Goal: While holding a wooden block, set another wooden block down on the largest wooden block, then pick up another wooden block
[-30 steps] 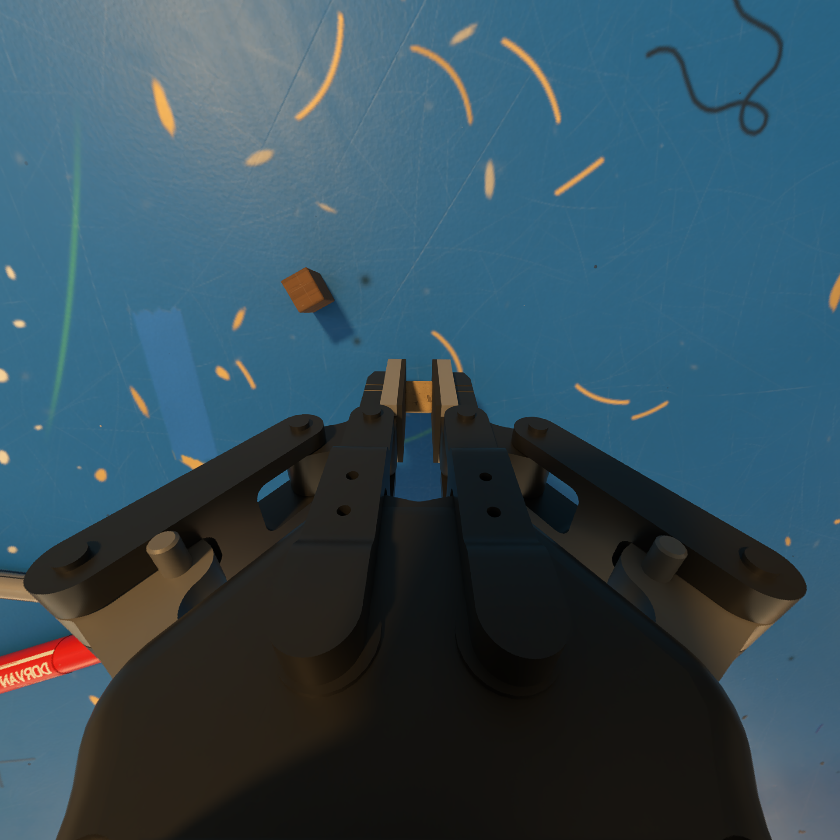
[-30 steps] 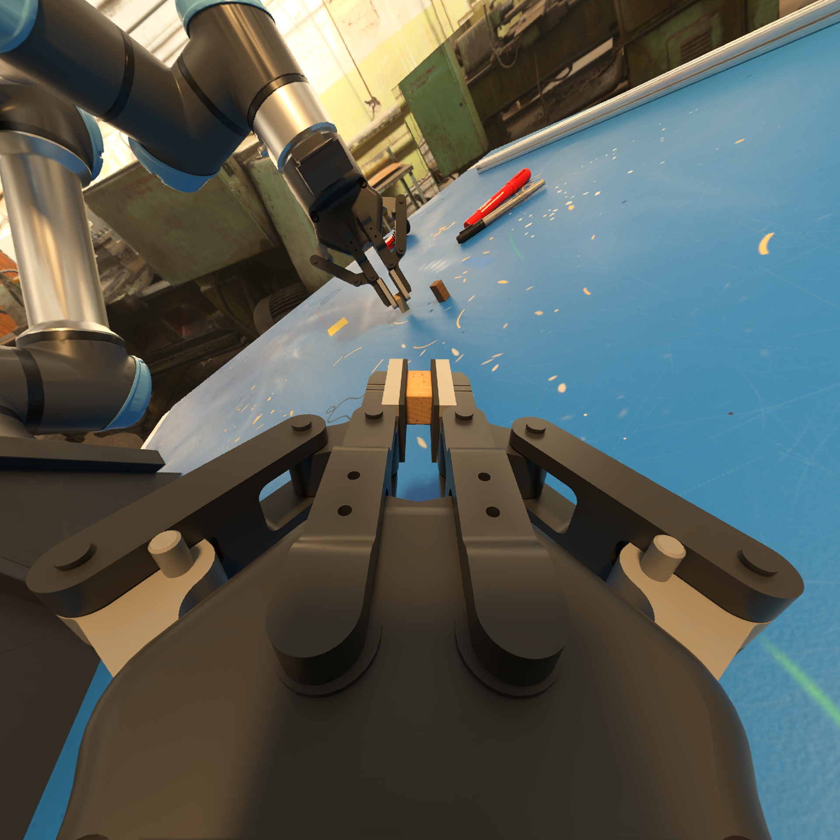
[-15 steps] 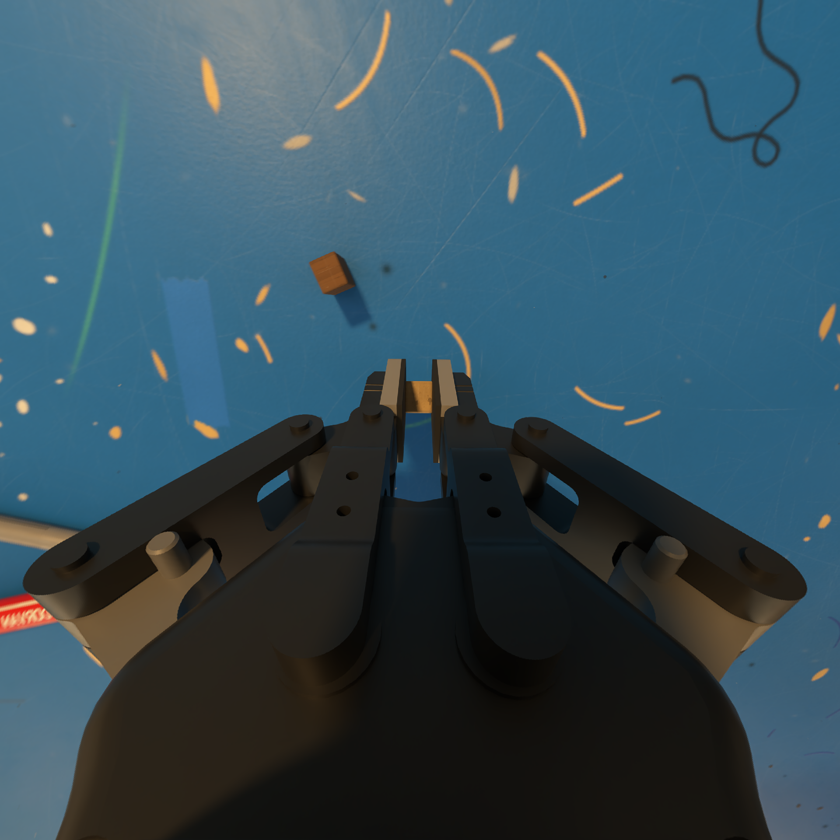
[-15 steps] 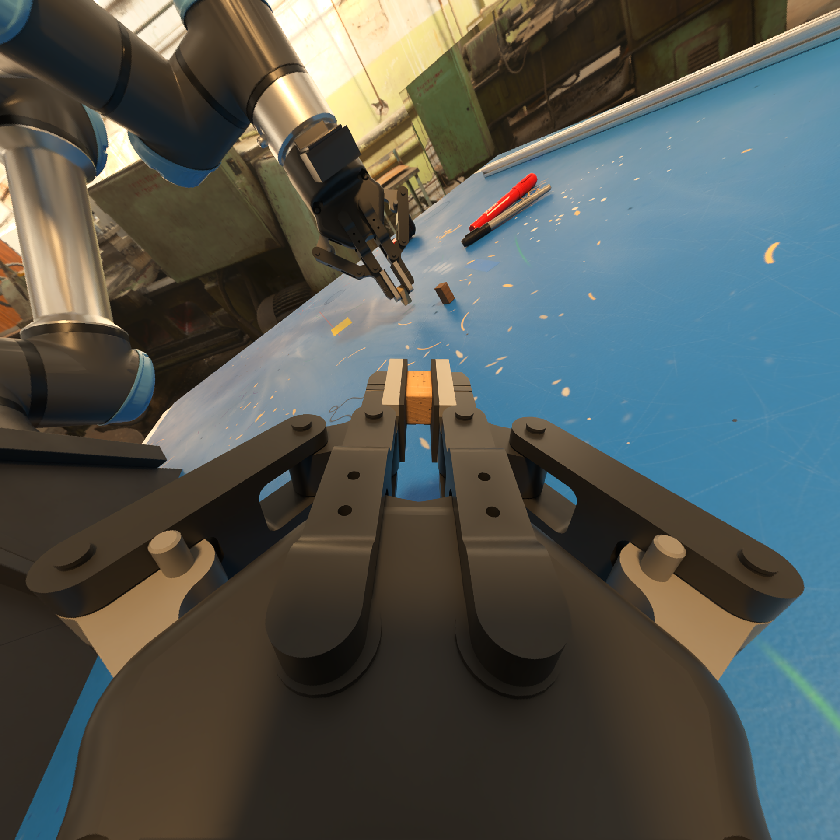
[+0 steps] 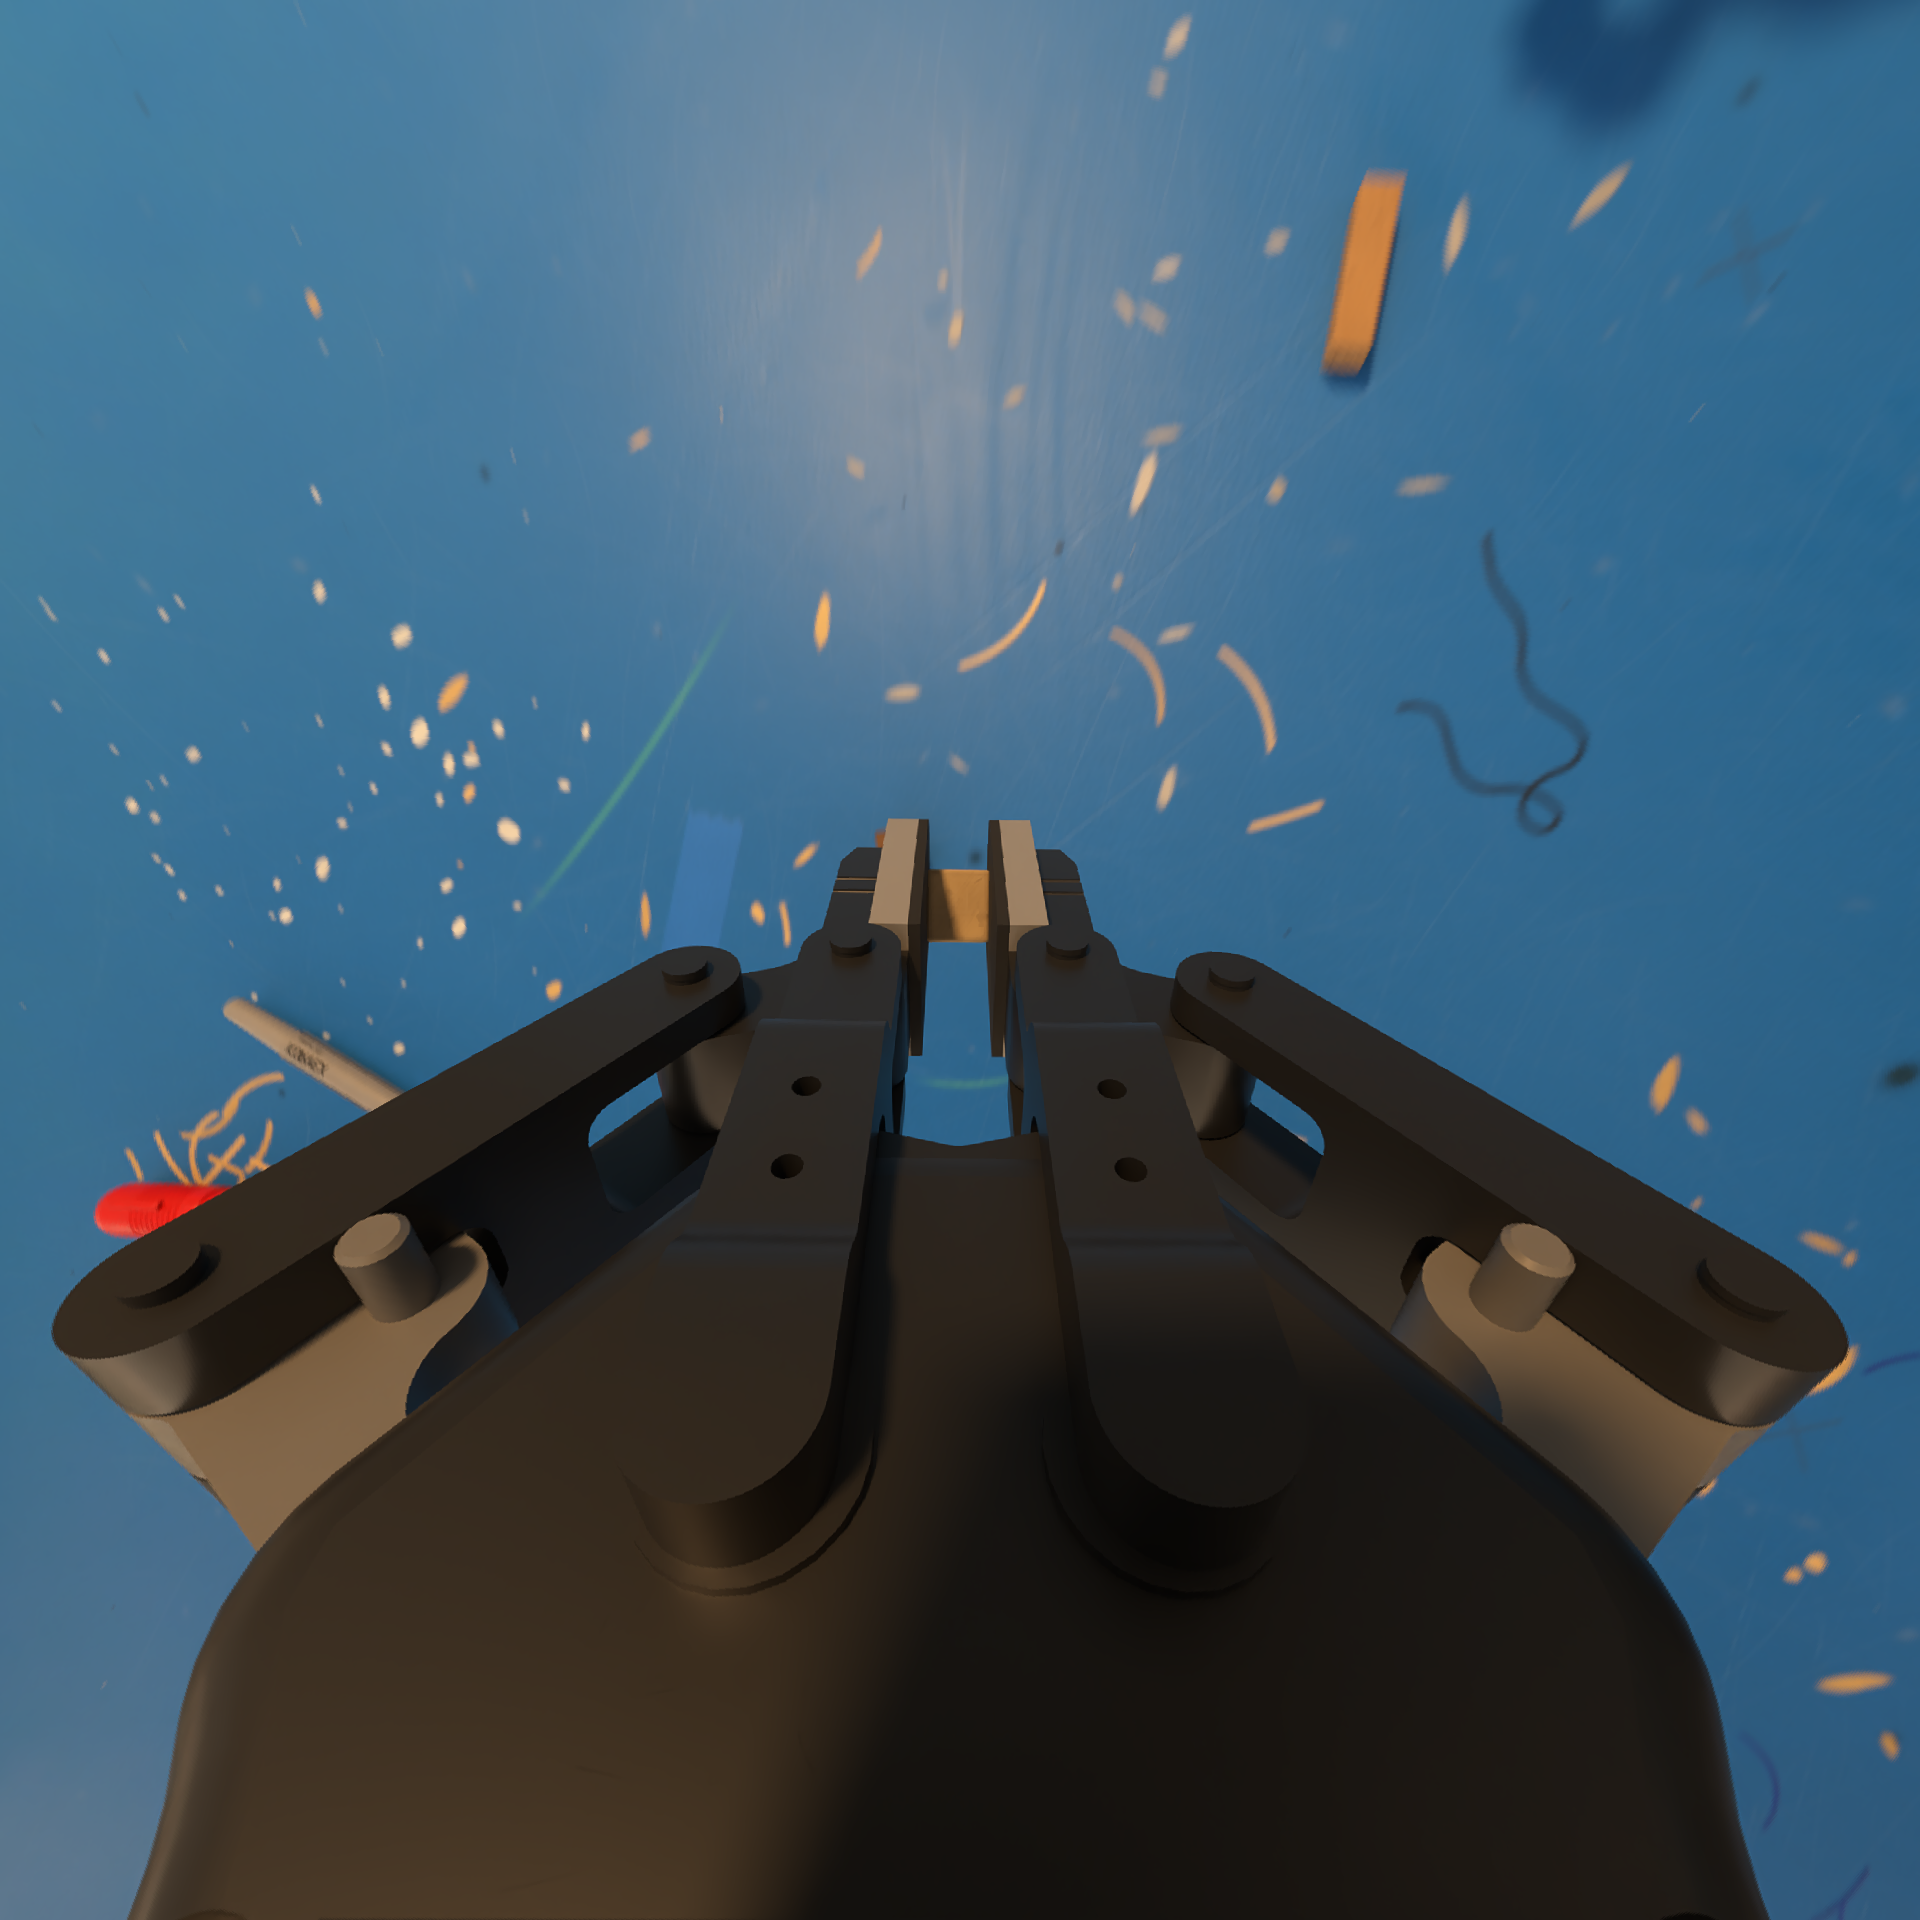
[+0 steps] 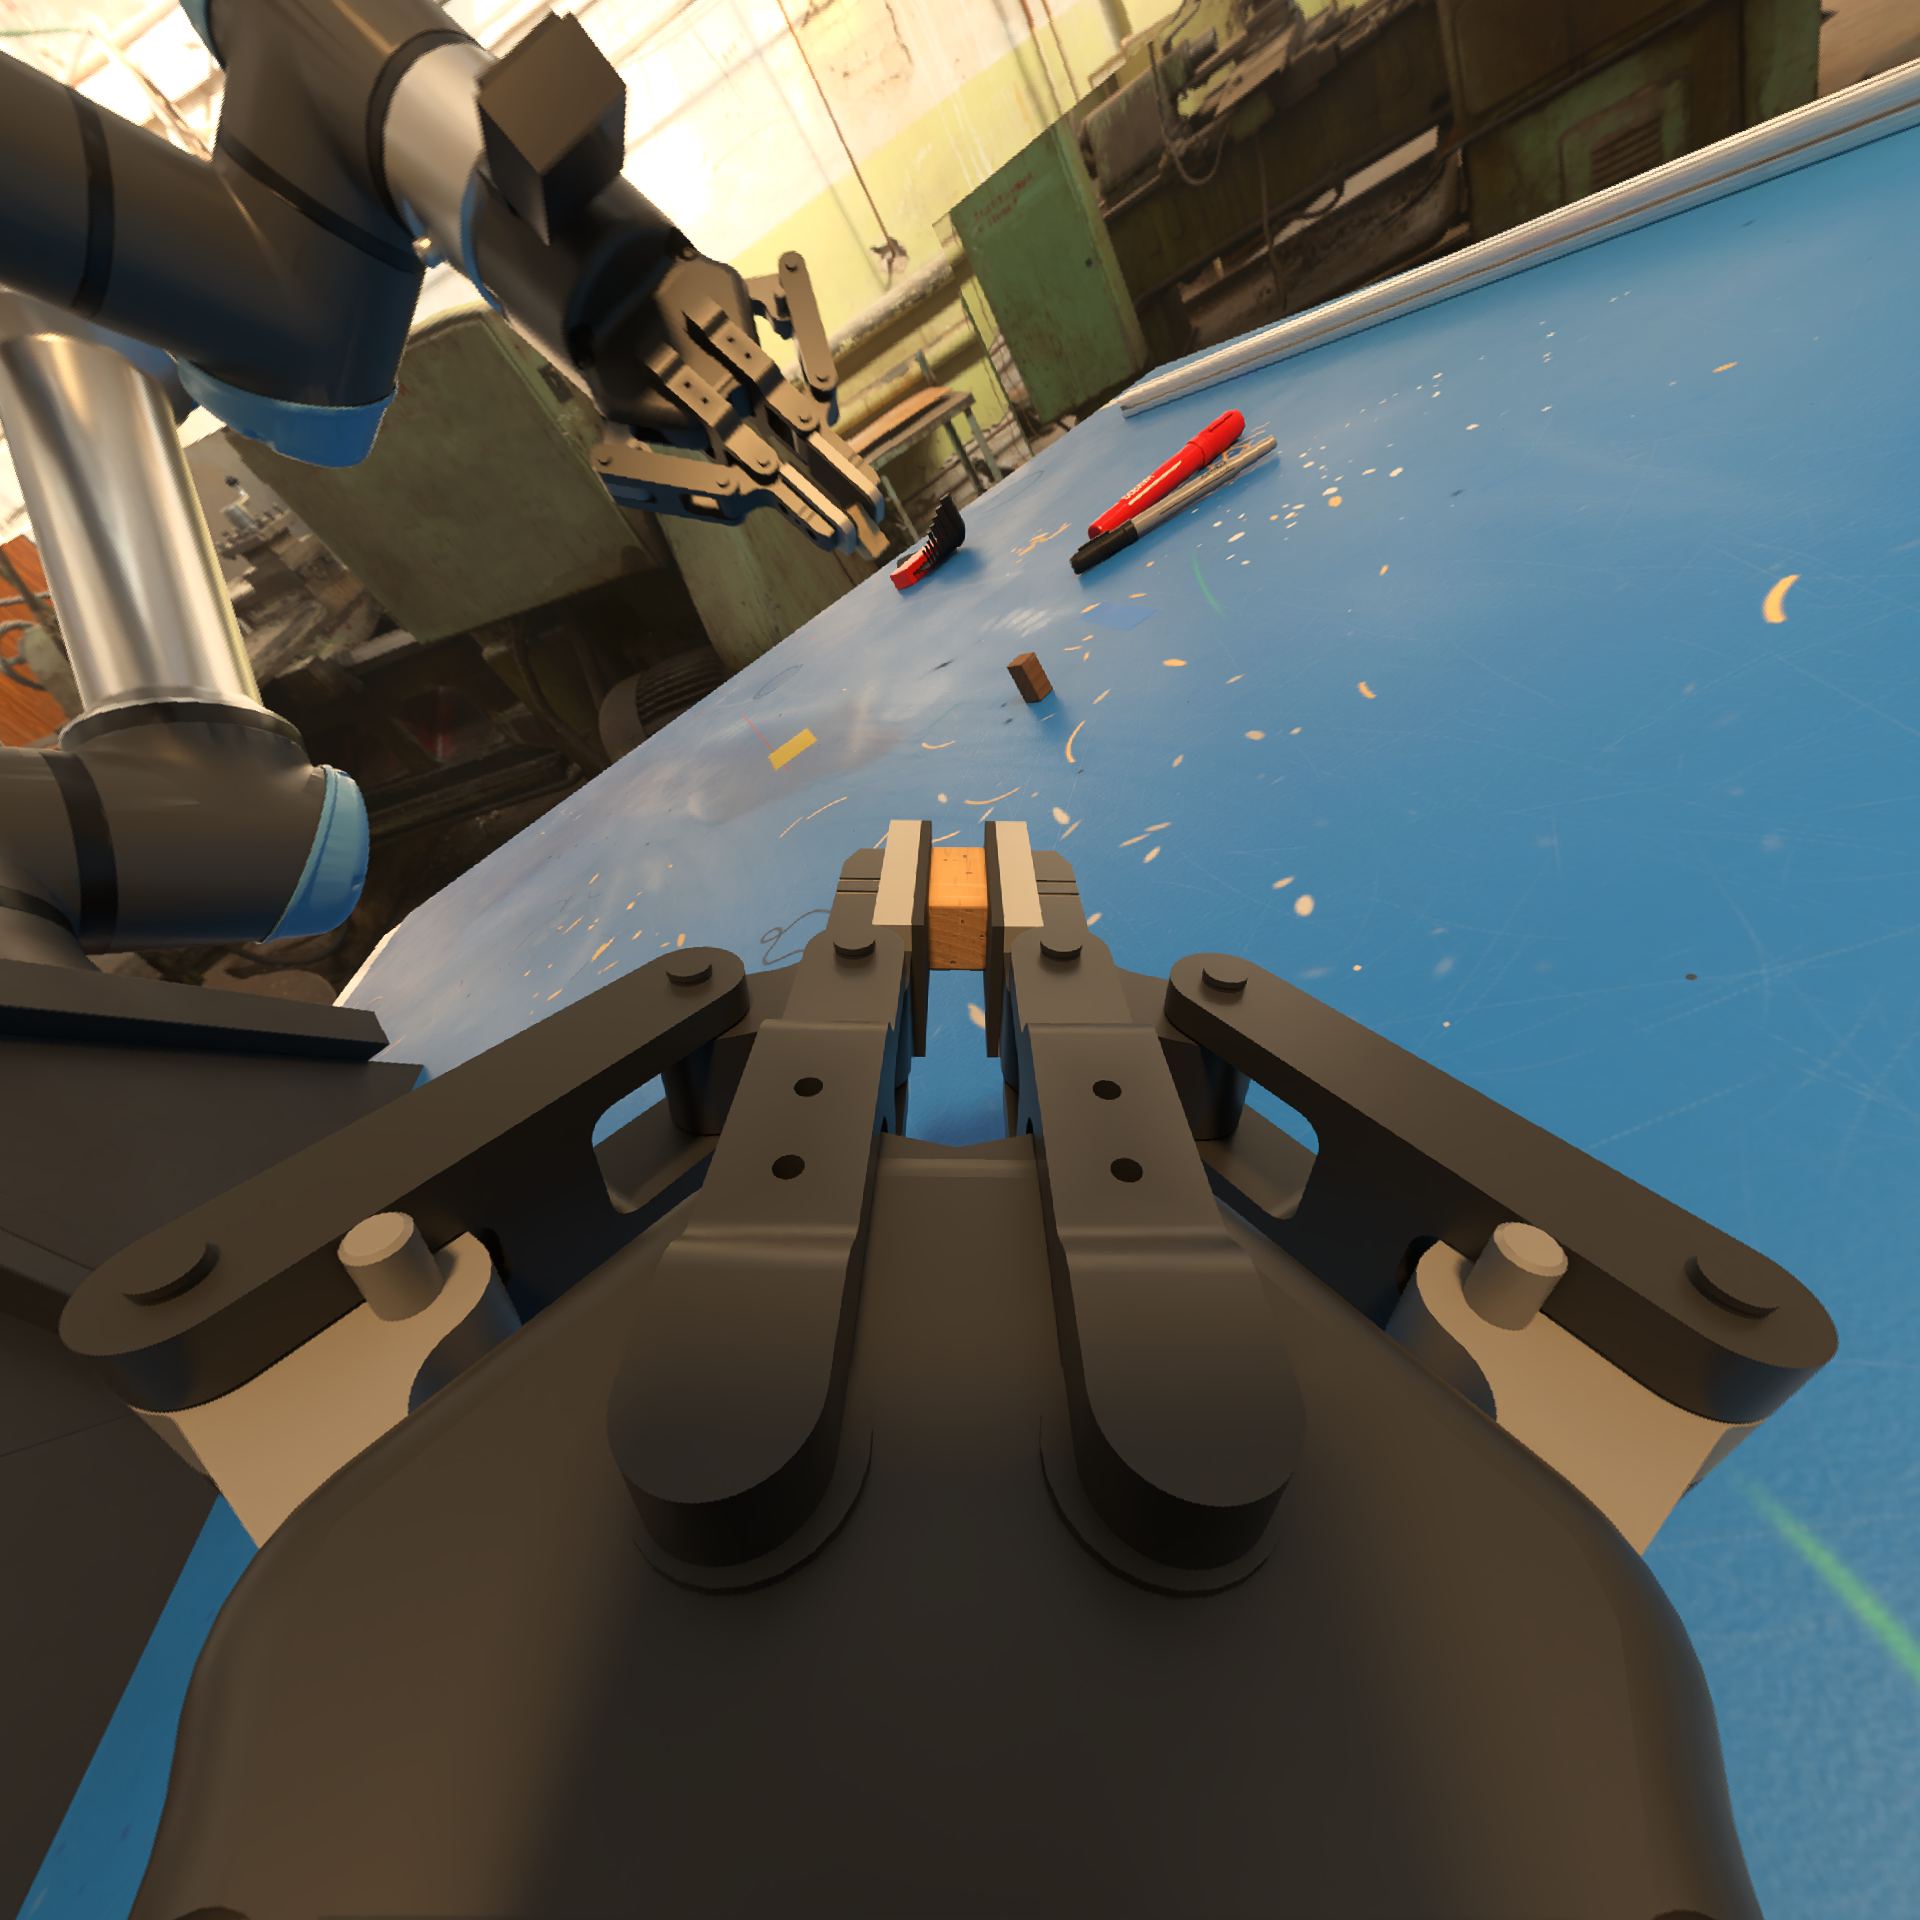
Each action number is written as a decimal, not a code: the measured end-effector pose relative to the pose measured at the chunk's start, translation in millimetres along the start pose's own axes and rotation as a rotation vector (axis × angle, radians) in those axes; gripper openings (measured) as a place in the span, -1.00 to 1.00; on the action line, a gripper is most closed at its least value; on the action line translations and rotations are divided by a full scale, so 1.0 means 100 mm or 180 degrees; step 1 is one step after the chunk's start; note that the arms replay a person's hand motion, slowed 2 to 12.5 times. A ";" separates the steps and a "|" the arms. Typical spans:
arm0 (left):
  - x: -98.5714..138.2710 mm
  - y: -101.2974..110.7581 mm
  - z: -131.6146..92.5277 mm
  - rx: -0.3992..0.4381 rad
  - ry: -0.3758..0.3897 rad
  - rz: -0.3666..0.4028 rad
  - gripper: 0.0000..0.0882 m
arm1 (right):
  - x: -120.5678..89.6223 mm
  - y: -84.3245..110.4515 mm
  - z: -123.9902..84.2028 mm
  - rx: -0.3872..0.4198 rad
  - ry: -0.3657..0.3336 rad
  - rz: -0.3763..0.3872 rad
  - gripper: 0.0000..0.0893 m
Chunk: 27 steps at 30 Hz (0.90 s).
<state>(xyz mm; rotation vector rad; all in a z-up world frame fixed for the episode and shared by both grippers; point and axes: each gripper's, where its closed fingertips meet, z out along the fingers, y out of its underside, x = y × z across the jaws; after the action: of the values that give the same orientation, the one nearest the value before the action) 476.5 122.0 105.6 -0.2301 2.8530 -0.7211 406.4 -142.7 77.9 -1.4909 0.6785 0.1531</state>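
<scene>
Beyond the dark block (image 6: pixel 1030 677), left gripper (image 5: pixel 957 883) hangs high, clenched on its block (image 5: pixel 958 905); right gripper (image 6: pixel 956 883) grips another (image 6: pixel 956 906), likely for stacking.

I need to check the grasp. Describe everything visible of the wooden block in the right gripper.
The wooden block is a small, light orange-tan cube-like piece with faint grain and squared edges. It sits clamped near the tips of the right gripper, one pale pad pressed flat against each of its side faces. Its top and near faces show; the far side is hidden. It sits square between the pads, held above the blue table, touching nothing else.
</scene>
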 end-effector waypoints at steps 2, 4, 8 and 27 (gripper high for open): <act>0.08 -0.18 -0.06 0.0186 -0.0033 -0.0004 -0.77 | 0.00 0.00 0.00 0.0004 -0.0011 -0.0001 -0.80; 0.17 -0.34 -0.09 0.0345 -0.0058 0.0024 -0.77 | -0.01 0.00 0.00 0.0008 -0.0016 -0.0004 -0.80; 0.38 -0.60 -0.07 0.0564 -0.0047 0.0126 -0.77 | -0.01 -0.01 -0.01 0.0021 -0.0015 -0.0021 -0.80; 0.96 -1.21 0.94 0.0750 0.0604 -0.0004 -0.77 | -0.06 -0.03 -0.04 0.0102 0.0007 -0.0184 -0.80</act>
<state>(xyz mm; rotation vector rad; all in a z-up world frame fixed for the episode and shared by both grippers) 416.3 -44.5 68.4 -0.1348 2.9050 -1.1247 402.1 -144.7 83.2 -1.4786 0.6363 0.0958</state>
